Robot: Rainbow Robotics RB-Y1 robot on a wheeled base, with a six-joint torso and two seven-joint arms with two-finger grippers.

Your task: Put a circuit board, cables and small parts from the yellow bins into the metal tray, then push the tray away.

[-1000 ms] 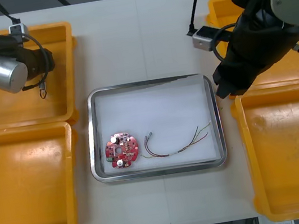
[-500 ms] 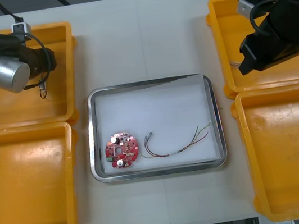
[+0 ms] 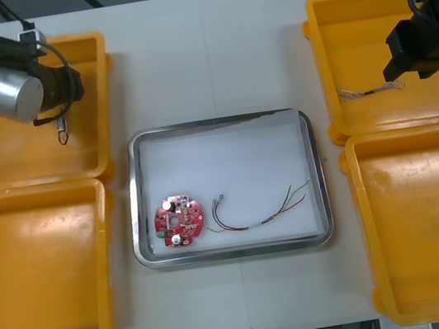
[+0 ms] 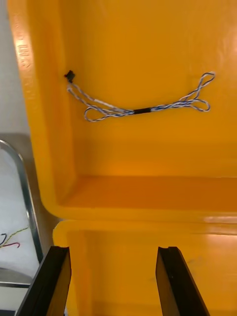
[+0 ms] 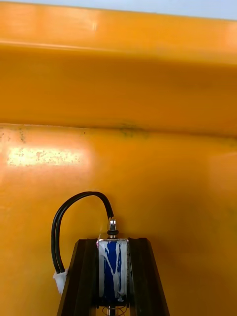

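Two items are lying in the metal tray (image 3: 217, 121): the circuit board (image 3: 180, 220) and a red and yellow cable (image 3: 260, 212). I'm hovering my right end effector (image 4: 113, 281), fingers spread wide, over the far right yellow bin (image 4: 148, 39), lining up on the twisted blue and white cable (image 4: 143, 109). My left end effector (image 5: 112, 245) is clamping a small metal part (image 5: 112, 266) inside the far left yellow bin (image 5: 118, 158), ready for lifting.

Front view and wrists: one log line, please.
left gripper: shut on small metal part | right gripper: open, near twisted blue-white cable | metal tray: circuit board, red-yellow cable
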